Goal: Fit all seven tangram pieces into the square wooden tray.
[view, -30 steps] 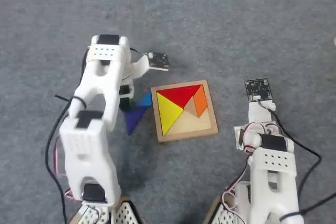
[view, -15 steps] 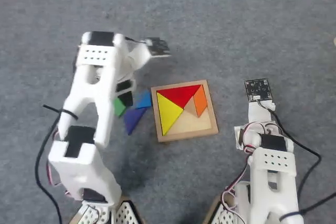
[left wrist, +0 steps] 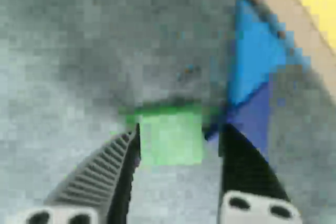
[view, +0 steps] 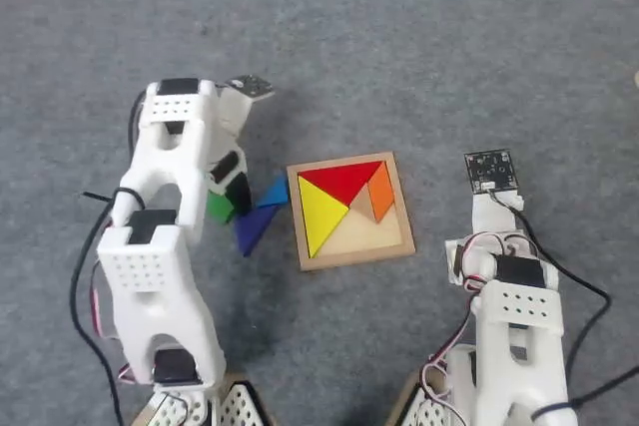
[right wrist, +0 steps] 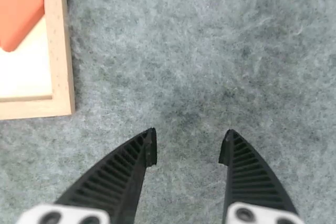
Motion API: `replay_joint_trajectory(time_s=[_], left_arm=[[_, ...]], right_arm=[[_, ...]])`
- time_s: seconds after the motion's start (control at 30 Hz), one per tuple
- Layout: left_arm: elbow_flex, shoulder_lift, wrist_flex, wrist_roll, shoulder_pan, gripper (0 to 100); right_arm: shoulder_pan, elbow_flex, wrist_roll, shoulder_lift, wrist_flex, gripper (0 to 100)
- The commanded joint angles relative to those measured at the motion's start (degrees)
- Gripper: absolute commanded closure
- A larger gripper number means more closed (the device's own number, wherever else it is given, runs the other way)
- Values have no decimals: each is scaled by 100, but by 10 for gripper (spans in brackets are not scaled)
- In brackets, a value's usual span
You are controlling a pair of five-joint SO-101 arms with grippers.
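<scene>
The square wooden tray (view: 399, 243) holds a red triangle (view: 339, 181), a yellow triangle (view: 319, 216) and an orange piece (view: 381, 192). Left of it on the carpet lie a light blue triangle (view: 275, 191), a dark blue triangle (view: 254, 226) and a green square (view: 221, 208). My left gripper (left wrist: 180, 129) is open and straddles the green square (left wrist: 170, 141), with the light blue triangle (left wrist: 254, 59) and dark blue triangle (left wrist: 254, 121) beside one finger. My right gripper (right wrist: 188, 139) is open over bare carpet beside a tray corner (right wrist: 58, 77).
Grey carpet covers the table. The left arm (view: 165, 226) leans over the area left of the tray. The right arm (view: 504, 286) stands at the tray's right, its camera board (view: 491, 171) close to the tray's edge. Open carpet lies behind the tray.
The left arm has swung left and lowered its gripper around the green square, which the arm hid a second ago. The right arm and the tray's pieces have not moved.
</scene>
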Motion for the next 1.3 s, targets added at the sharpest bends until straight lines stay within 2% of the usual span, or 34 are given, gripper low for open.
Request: replay_joint_trajectory(time_s=[0.0,0.2,0.7,0.77,1.0,1.27], left_arm=[[-470,-18,-70,97,-316,758],[-444,-9,-62,62,-448,758],[-286,738,26,62,-158,758],[-295,747,26,62,-167,784],[-295,747,26,62,-158,969],[-286,633,79,62,35,987]], right_arm=[[66,-53,62,-31,-66,786],[66,-53,62,-31,-75,786],[66,-53,62,-31,-75,786],[66,-53,62,-31,-75,786],[66,-53,62,-40,-75,786],[66,-53,62,-48,-75,786]])
